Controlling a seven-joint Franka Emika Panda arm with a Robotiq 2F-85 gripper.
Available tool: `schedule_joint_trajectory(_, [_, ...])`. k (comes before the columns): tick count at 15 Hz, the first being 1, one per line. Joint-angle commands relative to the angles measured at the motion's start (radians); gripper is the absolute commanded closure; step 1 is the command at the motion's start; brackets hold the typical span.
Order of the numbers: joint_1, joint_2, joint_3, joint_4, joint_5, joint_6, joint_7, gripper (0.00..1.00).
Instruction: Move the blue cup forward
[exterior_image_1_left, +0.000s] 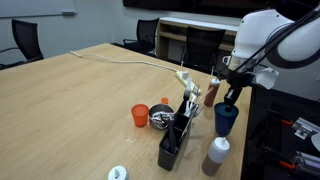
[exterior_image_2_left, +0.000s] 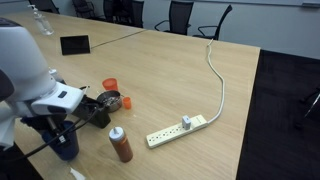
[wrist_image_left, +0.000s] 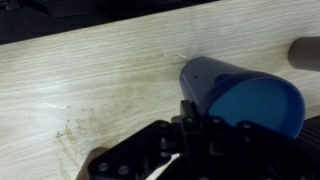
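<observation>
Standing place: the blue cup (exterior_image_1_left: 226, 119) is upright, mouth up, on the desk (exterior_image_1_left: 70, 100), close to the desk edge on the robot's side.
Cup in the wrist view: a dark-blue wall with a lighter blue inside, bare wood partly round it.
Tool: the tool (exterior_image_1_left: 233, 96) hangs straight over the blue cup with its fingers down at the rim. In the wrist view one finger (wrist_image_left: 187, 108) lies against the outside of the cup wall. I cannot tell whether the jaws are clamped on the rim or only set around it.
Nearest neighbour: a brown bottle (exterior_image_1_left: 216, 155) with a white cap, upright, just beside the blue cup and near the same edge.
Next inward: a black holder (exterior_image_1_left: 175, 140) stands farther in from that edge.
Toward the desk middle: an orange cup (exterior_image_1_left: 140, 115), well apart from the blue cup, with a shiny metal vessel (exterior_image_1_left: 160, 120) just beside it.
Farther out: a white power strip (exterior_image_2_left: 178, 128) lies flat, its cable (exterior_image_2_left: 215, 70) trailing across the desk toward the far edge.
</observation>
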Motion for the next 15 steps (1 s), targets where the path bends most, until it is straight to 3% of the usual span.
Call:
schedule_joint_trajectory(1, [-0.016,0.014,0.0,0.017,-0.058,0.007,0.034,0.65])
schedule_joint_trajectory(10, [-0.009,-0.035,0.0,0.052,0.031,-0.012,0.006,0.02])
schedule_joint_trajectory(12, [0.004,-0.059,0.011,0.075,0.074,-0.054,0.003,0.0])
schedule_joint_trajectory(15, [-0.002,-0.036,0.01,0.069,0.033,-0.012,0.021,0.0])
